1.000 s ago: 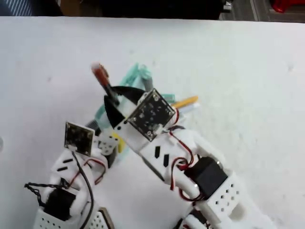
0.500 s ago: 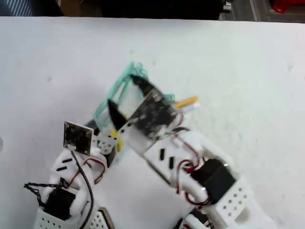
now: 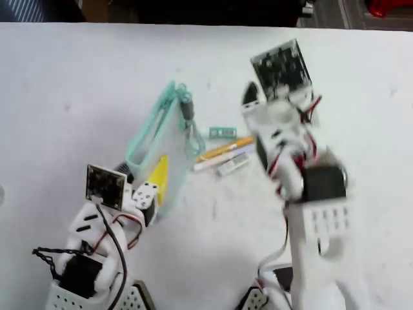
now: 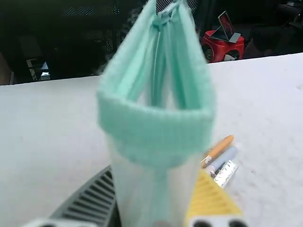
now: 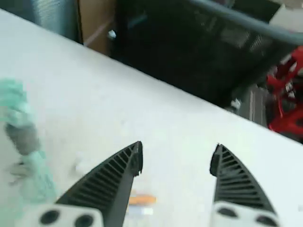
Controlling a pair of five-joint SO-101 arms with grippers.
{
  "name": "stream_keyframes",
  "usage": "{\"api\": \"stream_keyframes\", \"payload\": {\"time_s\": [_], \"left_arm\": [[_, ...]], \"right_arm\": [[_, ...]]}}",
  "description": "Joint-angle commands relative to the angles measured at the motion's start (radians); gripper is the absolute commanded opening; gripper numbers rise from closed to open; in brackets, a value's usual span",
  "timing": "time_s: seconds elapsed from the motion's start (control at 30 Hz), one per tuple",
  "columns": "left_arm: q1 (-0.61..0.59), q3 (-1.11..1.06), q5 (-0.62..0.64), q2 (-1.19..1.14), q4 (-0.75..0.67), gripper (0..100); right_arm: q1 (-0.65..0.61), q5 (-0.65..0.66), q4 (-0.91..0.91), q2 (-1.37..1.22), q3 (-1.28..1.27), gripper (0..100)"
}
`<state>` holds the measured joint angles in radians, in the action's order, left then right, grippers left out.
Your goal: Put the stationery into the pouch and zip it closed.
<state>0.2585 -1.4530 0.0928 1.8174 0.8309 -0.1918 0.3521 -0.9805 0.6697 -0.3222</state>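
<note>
A clear pouch with a teal zip edge (image 3: 150, 132) lies left of the table's middle, its mouth gaping. My left gripper (image 3: 155, 184) is shut on its near end, which sits between the yellow finger (image 4: 208, 198) and the grey finger (image 4: 90, 201) in the left wrist view of the pouch (image 4: 156, 123). An orange pencil (image 3: 227, 146), a white pen (image 3: 219, 159) and a small teal piece (image 3: 222, 132) lie just right of the pouch. My right gripper (image 5: 178, 146) hangs open and empty above the table, right of these, with the pencil (image 5: 141, 199) below it.
A grey strap loop (image 3: 188, 113) hangs at the pouch's far end. The table's far edge (image 3: 206, 24) runs along the back, with dark clutter and a red object (image 5: 284, 94) beyond it. White tabletop (image 3: 361, 116) extends to the right.
One second ago the right gripper held a red-capped pen over the pouch. It has since swung back to the right, open and empty. The left arm kept still.
</note>
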Motion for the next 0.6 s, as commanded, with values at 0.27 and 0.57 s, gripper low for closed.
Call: {"api": "stream_keyframes", "payload": {"time_s": [0.27, 0.57], "left_arm": [[-0.002, 0.011, -0.003, 0.013, -0.032, 12], [-0.001, 0.011, -0.003, 0.013, -0.032, 12]], "right_arm": [[0.133, -0.302, -0.027, -0.578, 0.143, 21.9], [0.133, -0.690, -0.022, -0.924, 0.321, 21.9]]}}
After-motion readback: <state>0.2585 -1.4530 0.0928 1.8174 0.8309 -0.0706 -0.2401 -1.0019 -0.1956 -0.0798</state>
